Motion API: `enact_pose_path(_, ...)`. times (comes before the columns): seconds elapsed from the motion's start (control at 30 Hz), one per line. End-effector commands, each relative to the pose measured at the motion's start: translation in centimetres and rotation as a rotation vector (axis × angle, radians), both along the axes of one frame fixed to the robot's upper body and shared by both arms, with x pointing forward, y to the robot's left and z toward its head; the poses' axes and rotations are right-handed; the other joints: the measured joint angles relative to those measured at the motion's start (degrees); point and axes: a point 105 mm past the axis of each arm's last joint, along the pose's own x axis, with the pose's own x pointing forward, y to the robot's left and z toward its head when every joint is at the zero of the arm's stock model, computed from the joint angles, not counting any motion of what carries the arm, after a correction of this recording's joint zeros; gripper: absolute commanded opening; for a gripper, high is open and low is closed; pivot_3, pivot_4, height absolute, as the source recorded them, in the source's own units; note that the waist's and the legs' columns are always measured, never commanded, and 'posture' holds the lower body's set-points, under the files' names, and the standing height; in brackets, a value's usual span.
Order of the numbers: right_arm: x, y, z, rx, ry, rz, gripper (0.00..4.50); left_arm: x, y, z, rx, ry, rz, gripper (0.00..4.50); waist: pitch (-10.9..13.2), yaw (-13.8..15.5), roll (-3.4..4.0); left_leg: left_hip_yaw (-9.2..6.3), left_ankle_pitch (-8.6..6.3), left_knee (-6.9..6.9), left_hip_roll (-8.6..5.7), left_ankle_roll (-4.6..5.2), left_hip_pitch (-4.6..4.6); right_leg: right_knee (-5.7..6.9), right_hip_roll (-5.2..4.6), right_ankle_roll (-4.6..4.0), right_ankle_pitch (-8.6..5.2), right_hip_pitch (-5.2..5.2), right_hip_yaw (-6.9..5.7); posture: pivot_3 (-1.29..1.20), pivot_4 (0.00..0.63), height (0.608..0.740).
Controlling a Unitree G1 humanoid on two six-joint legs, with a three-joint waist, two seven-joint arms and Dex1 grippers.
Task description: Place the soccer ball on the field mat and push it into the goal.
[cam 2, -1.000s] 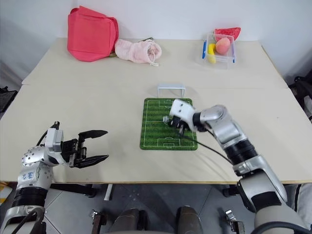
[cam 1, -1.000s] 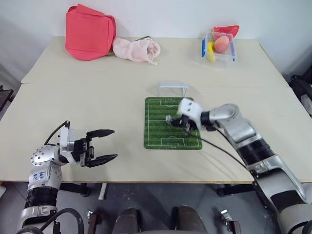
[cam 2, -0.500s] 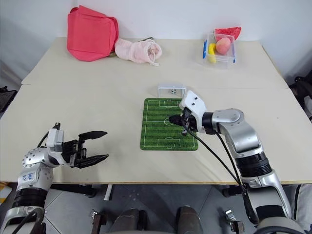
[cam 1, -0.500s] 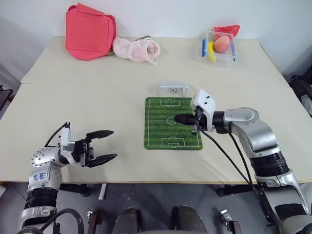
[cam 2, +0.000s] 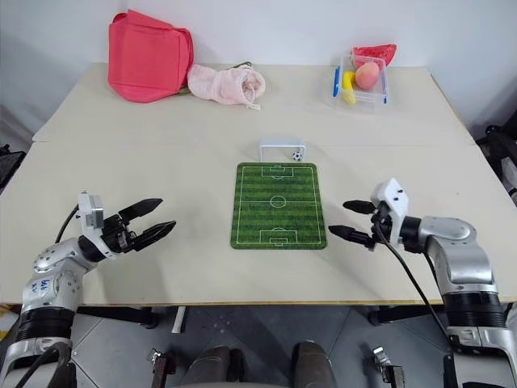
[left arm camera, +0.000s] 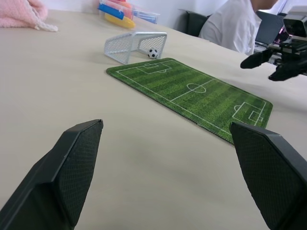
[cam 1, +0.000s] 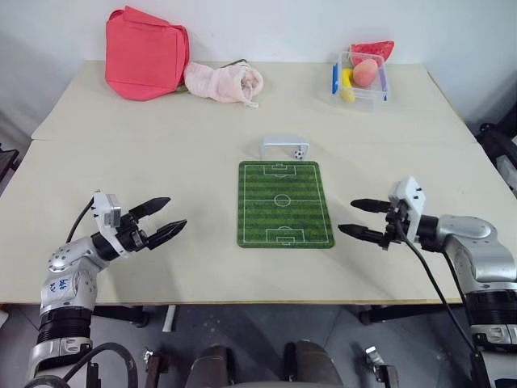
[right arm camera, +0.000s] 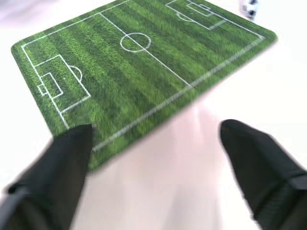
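A wide pale bench carries everything. At its far left edge lies a red bag, with a pink cloth just beside it; at the far right stands a clear box holding fruit. The mat lies flat near the bench's middle, bare of anything. The left gripper hovers over the near left part of the bench, well apart from the mat, jaws apart and empty. The right gripper hangs just right of the mat's near corner, jaws apart and empty. The goal stands just beyond the mat's far edge. The ball sits inside the goal's mouth, at its right end.
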Motion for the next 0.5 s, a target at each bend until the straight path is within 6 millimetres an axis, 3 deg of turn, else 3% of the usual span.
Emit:
enact_pose_path(0.03,-0.5,-2.0,1.6,0.036,-0.073,-0.028,4.47,-0.4,0.7,1.1,-0.009,-0.042,0.018,4.50,0.0,0.1,0.00,-0.01,0.00,0.01,0.00,0.00,0.00,0.01,0.00,0.00,0.00,0.00,0.00,0.00,0.150,0.740)
enact_pose_path(0.2,-1.1,-4.1,0.6,0.013,-0.063,-0.088,4.47,-0.6,2.4,1.4,0.003,-0.045,0.070,4.50,0.0,0.2,-0.02,-0.01,0.00,0.02,-0.01,0.00,0.00,0.00,-0.01,0.00,0.00,0.01,0.01,0.00,0.150,0.740)
enact_pose_path(0.5,-1.1,-3.9,-0.6,0.023,-0.090,-0.175,4.47,-0.5,3.4,1.9,0.001,-0.061,0.122,4.50,0.0,0.2,-0.02,0.00,0.00,0.02,0.01,0.00,0.01,0.01,-0.01,0.00,0.00,0.01,0.02,0.00,0.150,0.740)
